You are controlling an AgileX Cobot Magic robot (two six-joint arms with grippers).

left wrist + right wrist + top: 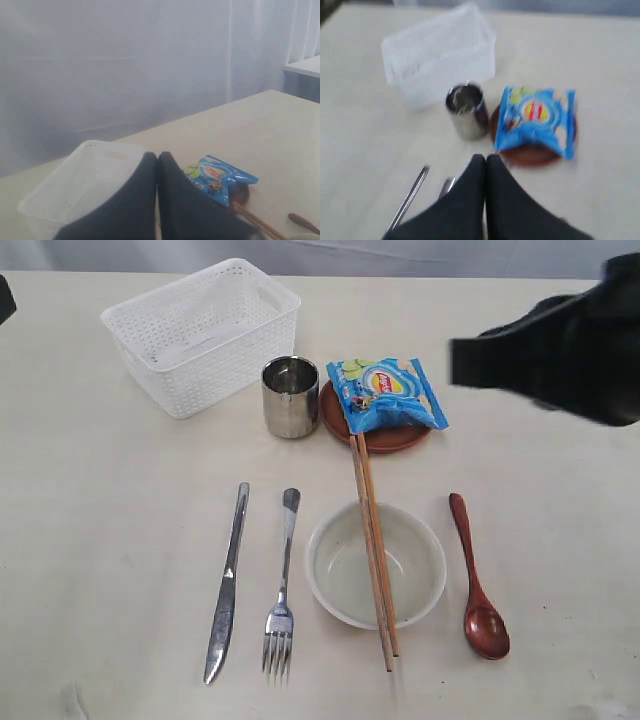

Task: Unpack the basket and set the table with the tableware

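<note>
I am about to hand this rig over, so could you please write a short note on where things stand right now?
Grippers: left gripper shut, empty. Right gripper shut, empty, above the table.
Things: white basket looks empty. Steel cup stands beside it. Blue snack bag lies on the brown saucer. Knife, fork, cream bowl and wooden spoon lie in a row; chopsticks rest across the bowl.
Done: unpacking and laying out appear complete.
Left: probably nothing; perhaps check whether the bag belongs on the saucer.
</note>
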